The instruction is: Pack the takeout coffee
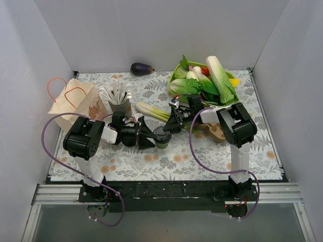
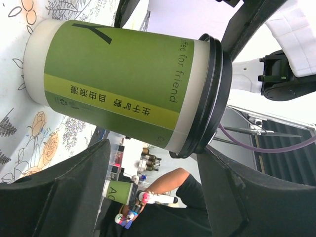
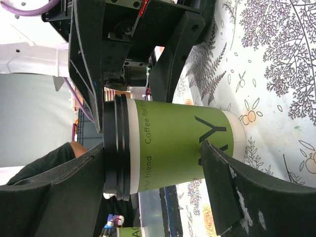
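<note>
The takeout coffee (image 1: 162, 138) is a green paper cup with a black lid (image 2: 217, 94) on it, standing upright on the floral cloth mid-table. My left gripper (image 1: 150, 137) is at its left side, jaws open; in the left wrist view the cup (image 2: 123, 84) lies just beyond the spread fingertips of the gripper (image 2: 154, 153). My right gripper (image 1: 171, 124) comes from the back right, jaws open; in the right wrist view the cup (image 3: 182, 143) fills the gap of the gripper (image 3: 153, 148), one finger by the lid (image 3: 116, 148), the other in front of the base.
A brown paper bag (image 1: 81, 103) with orange handles stands at the back left, a grey cup of white sticks (image 1: 118, 98) beside it. A green basket of vegetables (image 1: 177, 73) sits at the back right, an eggplant (image 1: 142, 68) by the wall, a tan pulp tray (image 1: 215, 132) near the right arm.
</note>
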Available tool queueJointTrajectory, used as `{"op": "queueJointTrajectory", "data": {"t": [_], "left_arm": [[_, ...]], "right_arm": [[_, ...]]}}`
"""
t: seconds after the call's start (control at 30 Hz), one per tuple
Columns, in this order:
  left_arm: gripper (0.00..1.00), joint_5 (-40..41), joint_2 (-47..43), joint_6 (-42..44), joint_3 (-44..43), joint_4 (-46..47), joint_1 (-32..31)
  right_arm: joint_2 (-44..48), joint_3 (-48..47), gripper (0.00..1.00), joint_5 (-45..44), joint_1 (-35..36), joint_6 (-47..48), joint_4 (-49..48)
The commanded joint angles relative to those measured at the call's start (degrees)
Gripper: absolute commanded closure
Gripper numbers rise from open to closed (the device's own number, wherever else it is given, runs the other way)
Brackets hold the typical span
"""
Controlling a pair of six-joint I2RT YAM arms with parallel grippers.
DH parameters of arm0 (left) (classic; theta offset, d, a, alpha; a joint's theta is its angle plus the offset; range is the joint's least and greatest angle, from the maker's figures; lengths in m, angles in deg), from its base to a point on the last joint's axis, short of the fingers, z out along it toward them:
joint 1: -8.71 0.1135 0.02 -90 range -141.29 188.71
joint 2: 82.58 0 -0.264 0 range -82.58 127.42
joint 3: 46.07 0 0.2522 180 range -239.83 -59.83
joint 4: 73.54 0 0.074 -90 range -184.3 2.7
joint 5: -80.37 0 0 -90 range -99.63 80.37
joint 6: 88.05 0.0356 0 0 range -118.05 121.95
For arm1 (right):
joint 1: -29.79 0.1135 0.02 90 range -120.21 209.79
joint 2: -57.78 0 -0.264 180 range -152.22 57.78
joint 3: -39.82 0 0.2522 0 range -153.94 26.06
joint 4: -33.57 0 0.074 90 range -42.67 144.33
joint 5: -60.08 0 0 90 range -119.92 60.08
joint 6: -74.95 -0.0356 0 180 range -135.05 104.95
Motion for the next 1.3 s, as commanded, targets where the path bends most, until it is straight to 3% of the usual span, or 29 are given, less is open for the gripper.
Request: {"op": "queueJointTrajectory", "data": {"t": [0.0,0.3,0.37,0.57,0.63,0.7,0.73,0.77,0.8,0.87,0.93,1.03,1.17,1.27], "left_arm": [[0.30,15.5,2.2,3.1,0.7,-4.1,1.5],[0.26,10.3,-8.5,4.7,0.1,-2.1,0.8],[0.25,10.3,-10.8,11.6,-1.6,-10.5,0.3],[0.24,8.3,-16.7,19.4,-3.4,-20.7,0.1],[0.24,7.1,-17.2,22.1,-5.2,-26.3,0.1],[0.24,6.3,-18.3,30.4,-6.9,-32.0,0.1],[0.24,6.7,-18.8,34.6,-7.8,-35.6,0.1],[0.24,7.4,-19.8,38.9,-10.5,-43.0,0.1],[0.25,9.5,-20.0,49.1,-12.0,-47.1,0.1],[0.25,11.7,-20.8,57.8,-17.8,-58.3,0.1],[0.25,15.5,-22.2,69.1,-21.8,-64.1,0.1],[0.25,20.7,-25.8,78.6,-26.5,-72.3,0.2],[0.25,25.1,-32.2,82.9,-26.5,-73.8,0.2],[0.25,28.7,-37.8,76.7,-23.8,-71.4,0.3]], "right_arm": [[-2.4,0.3,0.21,-3.7,0.2,0.9,1.8],[5.0,-6.4,0.14,-4.3,0.0,14.3,10.6],[7.1,-6.9,0.12,-5.4,0.0,19.1,14.7],[12.3,-7.0,0.10,-8.7,-0.6,26.2,22.3],[13.8,-8.4,0.09,-11.0,-0.6,32.8,27.6],[16.3,-10.8,0.09,-13.3,-0.6,39.5,34.2],[17.2,-11.6,0.09,-14.5,-0.4,47.6,36.8],[18.9,-13.6,0.09,-16.0,-0.1,52.1,39.1],[19.8,-14.5,0.09,-19.0,0.1,55.6,41.3],[21.5,-16.3,0.08,-21.2,0.3,66.2,47.4],[22.3,-18.7,0.07,-24.4,0.8,73.0,52.8],[23.1,-21.3,0.07,-28.1,2.4,85.8,60.1],[23.3,-23.7,0.06,-34.0,6.4,96.5,65.3],[22.0,-26.1,0.06,-37.6,9.4,100.3,69.8]]}}
